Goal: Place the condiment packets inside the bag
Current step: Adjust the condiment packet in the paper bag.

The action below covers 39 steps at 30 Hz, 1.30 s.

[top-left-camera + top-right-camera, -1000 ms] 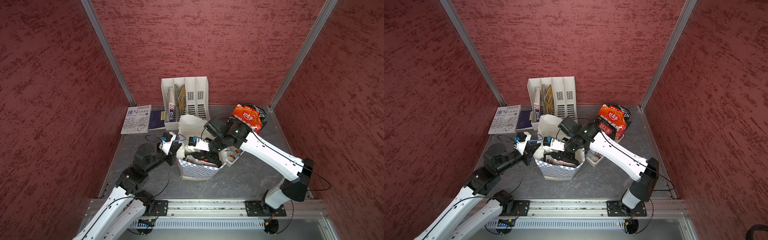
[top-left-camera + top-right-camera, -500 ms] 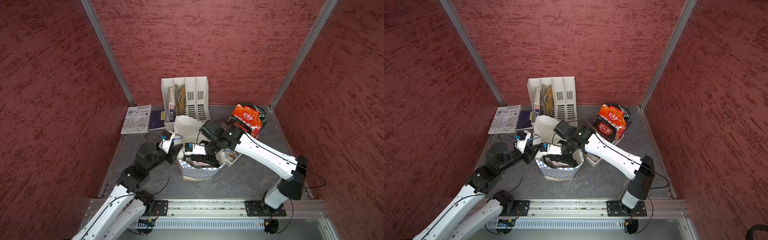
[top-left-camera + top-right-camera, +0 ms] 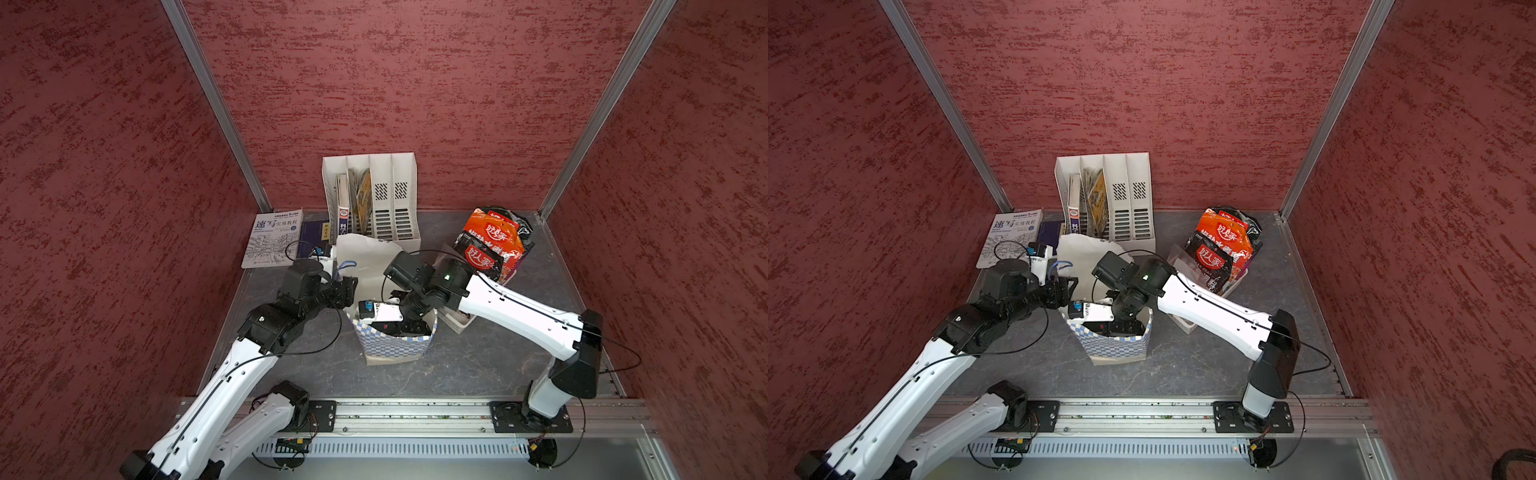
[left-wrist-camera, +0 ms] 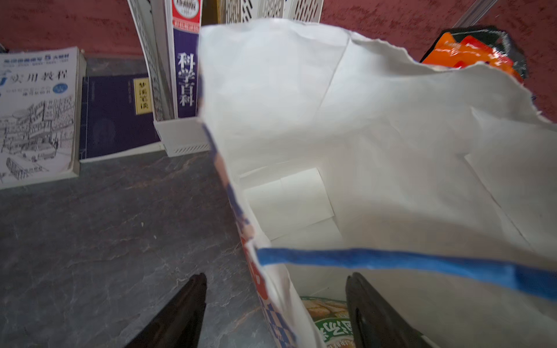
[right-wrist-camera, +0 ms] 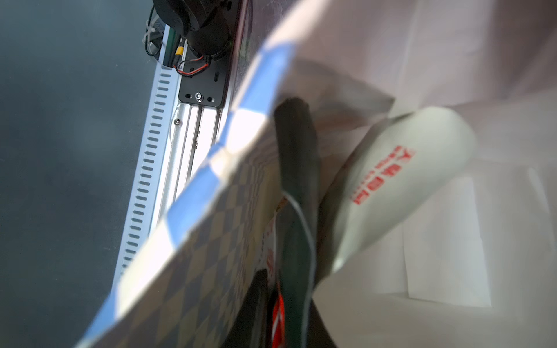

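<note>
Two things have changed in the last second. My right gripper (image 3: 409, 321), which was hanging above the bag (image 3: 395, 345) with a packet, is now sunk into the bag's mouth. In the right wrist view a dark packet (image 5: 297, 186) stands on edge against the checked wall, with a white packet (image 5: 401, 168) curled beside it. That view is blurred, so I cannot tell whether those fingers are apart or clamped on the dark packet.

My left gripper (image 4: 275, 278) was shut at the bag's rim and has let go. Its fingers now stand apart, one over the table (image 4: 105, 241) and one inside the bag, with the paper wall between them. A green-printed packet (image 4: 331, 325) lies low inside.

I judge this drop nearly finished, and the bag must now stand unaided. The orange and black packets (image 3: 492, 245) are piled beyond my right arm, outside the bag, so plenty remains.
</note>
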Tool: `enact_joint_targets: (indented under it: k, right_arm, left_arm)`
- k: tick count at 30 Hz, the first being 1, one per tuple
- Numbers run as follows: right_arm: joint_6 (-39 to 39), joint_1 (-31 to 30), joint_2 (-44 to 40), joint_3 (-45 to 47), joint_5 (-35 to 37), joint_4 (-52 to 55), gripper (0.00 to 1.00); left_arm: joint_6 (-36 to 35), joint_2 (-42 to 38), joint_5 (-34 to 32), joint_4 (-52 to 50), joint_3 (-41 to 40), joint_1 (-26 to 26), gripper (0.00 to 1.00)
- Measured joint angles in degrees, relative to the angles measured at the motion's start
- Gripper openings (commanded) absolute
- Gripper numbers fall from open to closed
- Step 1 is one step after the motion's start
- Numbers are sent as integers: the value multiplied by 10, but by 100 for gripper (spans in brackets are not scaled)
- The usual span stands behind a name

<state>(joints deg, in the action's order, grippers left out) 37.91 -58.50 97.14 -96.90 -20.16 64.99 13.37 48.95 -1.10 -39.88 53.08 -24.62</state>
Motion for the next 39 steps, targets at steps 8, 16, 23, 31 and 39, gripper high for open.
enact_joint_targets:
  k: [8, 16, 23, 31, 39]
  right_arm:
    - [-2, 0, -1, 10, 28, -17, 11]
    - [3, 0, 9, -5, 23, -11, 0]
    - [-29, 0, 63, -125, -33, 119, 0]
    - [-105, -8, 38, -108, -52, 116, 0]
    - [-146, -20, 50, -67, -39, 81, 25]
  left_arm:
    - [6, -44, 62, 37, -51, 34, 32]
    - [-29, -82, 123, 106, -102, 37, 0]
    - [-83, -105, 171, 155, -120, 37, 0]
    - [-100, -133, 205, 212, -136, 37, 0]
    - [-115, -146, 218, 235, -162, 32, 0]
